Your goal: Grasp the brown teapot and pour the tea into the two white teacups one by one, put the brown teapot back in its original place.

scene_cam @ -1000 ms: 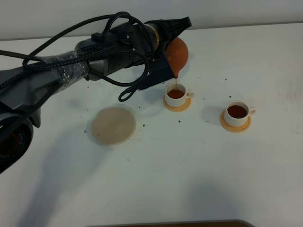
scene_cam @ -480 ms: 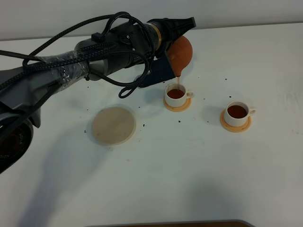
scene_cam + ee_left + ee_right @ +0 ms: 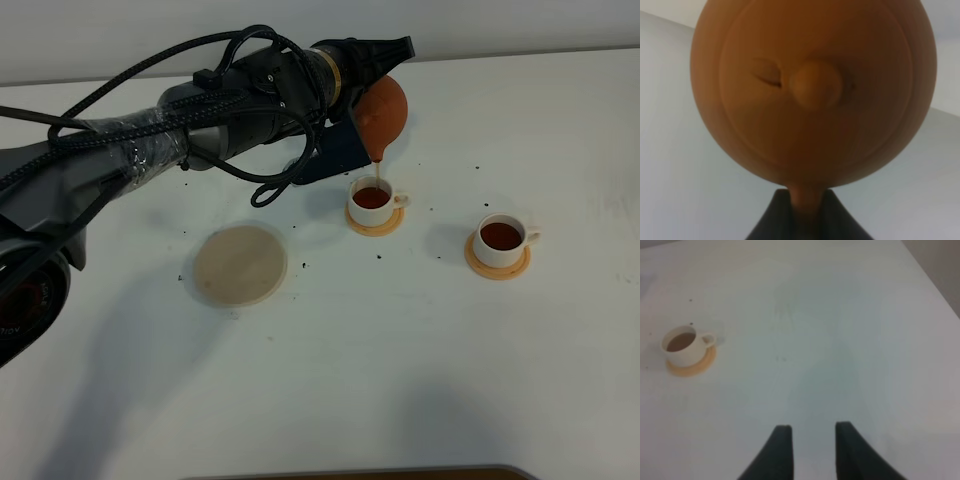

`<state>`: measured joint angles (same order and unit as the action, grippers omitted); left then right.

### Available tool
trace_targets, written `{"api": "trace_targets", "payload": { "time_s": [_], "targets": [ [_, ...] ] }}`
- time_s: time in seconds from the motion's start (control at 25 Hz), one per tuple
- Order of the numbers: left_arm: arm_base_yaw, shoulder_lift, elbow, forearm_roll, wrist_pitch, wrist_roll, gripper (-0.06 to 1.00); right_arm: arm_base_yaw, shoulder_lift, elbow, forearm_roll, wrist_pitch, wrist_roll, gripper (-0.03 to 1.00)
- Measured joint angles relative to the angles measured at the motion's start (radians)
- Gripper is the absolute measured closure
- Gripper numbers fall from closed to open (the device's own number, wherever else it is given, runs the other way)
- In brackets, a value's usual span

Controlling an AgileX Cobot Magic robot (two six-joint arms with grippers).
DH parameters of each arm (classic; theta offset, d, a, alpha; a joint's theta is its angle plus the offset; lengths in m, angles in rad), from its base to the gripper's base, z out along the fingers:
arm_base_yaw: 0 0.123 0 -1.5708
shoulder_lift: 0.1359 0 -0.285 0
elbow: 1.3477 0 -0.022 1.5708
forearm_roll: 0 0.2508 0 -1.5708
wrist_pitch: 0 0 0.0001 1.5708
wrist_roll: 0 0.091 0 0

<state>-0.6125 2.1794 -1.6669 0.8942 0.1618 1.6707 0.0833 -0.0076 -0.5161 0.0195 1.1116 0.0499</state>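
Observation:
The brown teapot (image 3: 382, 108) hangs tipped, spout down, over the left white teacup (image 3: 372, 200), and a thin stream of tea (image 3: 375, 172) runs into it. My left gripper (image 3: 393, 50) is shut on the pot's handle. The left wrist view shows the lid and knob of the teapot (image 3: 812, 90) above the fingers (image 3: 765, 231) clamping the handle. The right teacup (image 3: 500, 238) holds tea; it also shows as a teacup (image 3: 682, 346) in the right wrist view. The pale tan disc (image 3: 240, 265) lies bare. My right gripper (image 3: 812, 432) is slightly open over bare table.
Each cup stands on a small orange coaster (image 3: 375, 226) (image 3: 497, 268). My left arm with its black cables (image 3: 200, 110) stretches across the back left of the white table (image 3: 400, 370). Dark specks dot the table near the cups.
The teapot has shifted slightly up and to the right, then held still. Tea keeps running into the left cup. The right gripper has not moved.

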Motion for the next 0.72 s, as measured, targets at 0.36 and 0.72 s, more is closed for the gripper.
{"api": "trace_targets", "payload": {
  "time_s": [0.36,0.72],
  "targets": [
    [0.0,0.0,0.0,0.0,-0.002,0.031,0.8,0.0,0.0,0.0,0.0,0.0,0.0,0.73],
    [0.0,0.0,0.0,0.0,-0.002,0.077,0.8,0.0,0.0,0.0,0.0,0.0,0.0,0.73]
  ]
}}
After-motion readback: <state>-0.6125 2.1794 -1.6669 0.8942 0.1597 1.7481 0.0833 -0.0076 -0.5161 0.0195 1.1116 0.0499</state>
